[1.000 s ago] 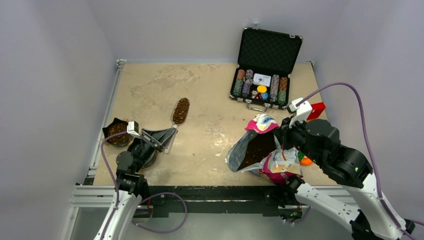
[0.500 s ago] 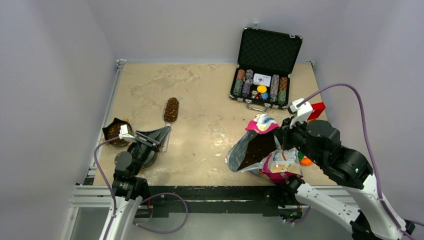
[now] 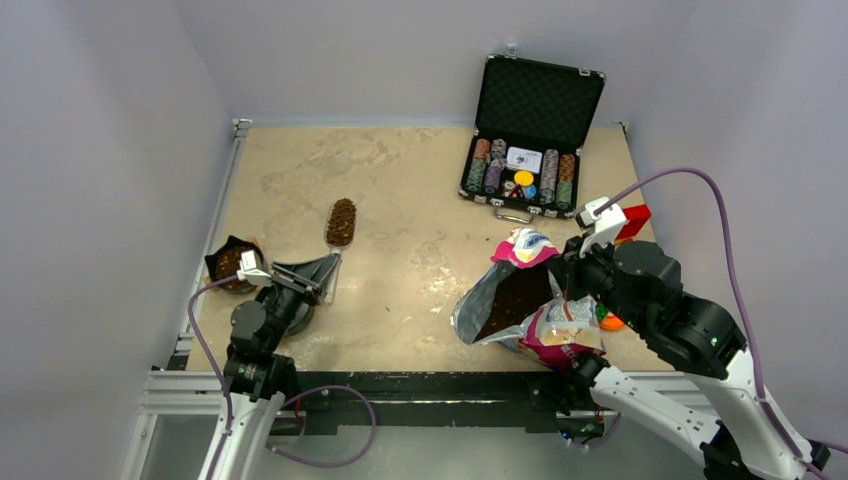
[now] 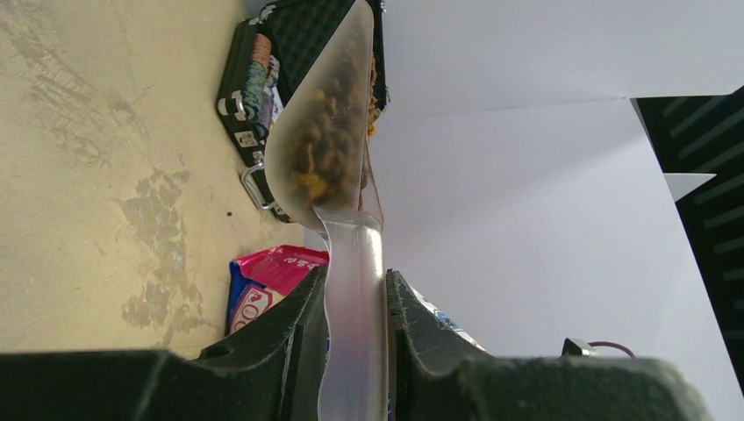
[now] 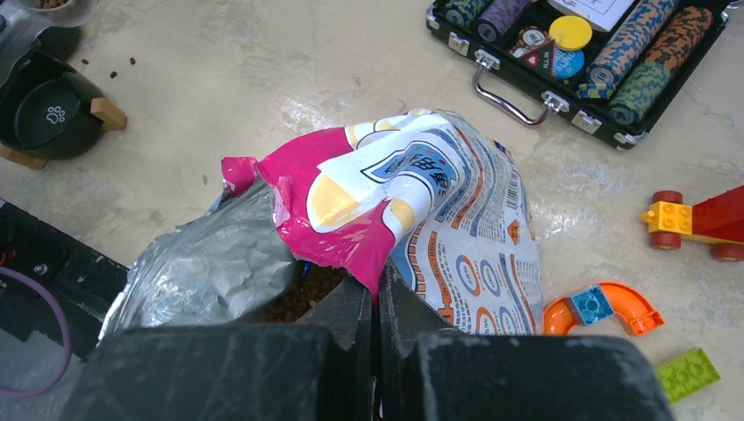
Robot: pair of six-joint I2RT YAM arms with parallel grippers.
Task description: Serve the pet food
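Note:
My left gripper (image 3: 330, 264) (image 4: 355, 294) is shut on the handle of a translucent scoop (image 3: 340, 222) (image 4: 326, 132), which is heaped with the pet food (image 4: 318, 145), small brown pellets. The scoop hangs over the table, right of a black bowl (image 3: 234, 264) that has kibble in it. A second black bowl (image 5: 39, 114) with a paw print looks empty. My right gripper (image 5: 377, 294) is shut on the pink rim of the open pet food bag (image 3: 515, 295) (image 5: 439, 210). More kibble (image 5: 303, 294) shows inside the bag.
An open black poker chip case (image 3: 528, 165) stands at the back right. Toy bricks (image 5: 697, 224) and an orange curved piece (image 5: 605, 307) lie right of the bag. A few loose pellets (image 5: 110, 66) lie near the paw-print bowl. White walls close in on three sides.
My left arm has carried the loaded scoop left, towards the bowls, mostly in the first half second. The right gripper and the bag have not moved.

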